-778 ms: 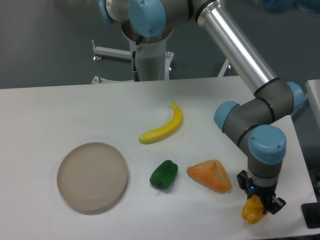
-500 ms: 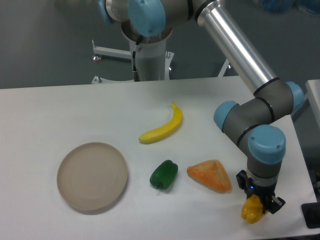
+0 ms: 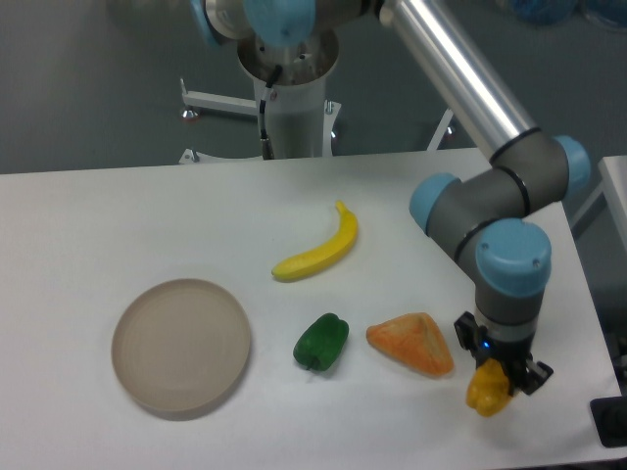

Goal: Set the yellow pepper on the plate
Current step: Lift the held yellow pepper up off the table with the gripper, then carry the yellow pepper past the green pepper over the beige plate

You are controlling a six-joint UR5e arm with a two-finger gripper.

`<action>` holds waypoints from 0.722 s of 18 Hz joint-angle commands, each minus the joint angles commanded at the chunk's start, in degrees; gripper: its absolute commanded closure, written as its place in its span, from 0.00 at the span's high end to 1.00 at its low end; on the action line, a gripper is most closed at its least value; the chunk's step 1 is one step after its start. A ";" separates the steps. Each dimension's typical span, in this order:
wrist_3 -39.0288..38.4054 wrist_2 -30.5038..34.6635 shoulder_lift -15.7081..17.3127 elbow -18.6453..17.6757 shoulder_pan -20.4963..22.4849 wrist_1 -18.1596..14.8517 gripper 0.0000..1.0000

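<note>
Your gripper is closed on the yellow pepper at the near right part of the table, its dark fingers pinching the top of the fruit from either side. You can see the pepper as a small, blocky, yellow-orange lump with a smooth, slightly glossy skin; its upper part is hidden between the fingers, so you cannot make out a stem. It is hanging clear of the tabletop, though how far above it cannot be told from this view.

Just to the left of the pepper you have the orange wedge, a larger triangular piece lying flat, close to the gripper but not touching it. Further left sits the green pepper, and behind that the banana, long and curved. The plate lies well apart from the pepper, at the near left of the table: round, flat, matte beige with a low rim, and nothing on it
</note>
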 joint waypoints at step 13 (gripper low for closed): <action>-25.65 -0.09 9.50 -7.13 -7.37 -10.82 0.54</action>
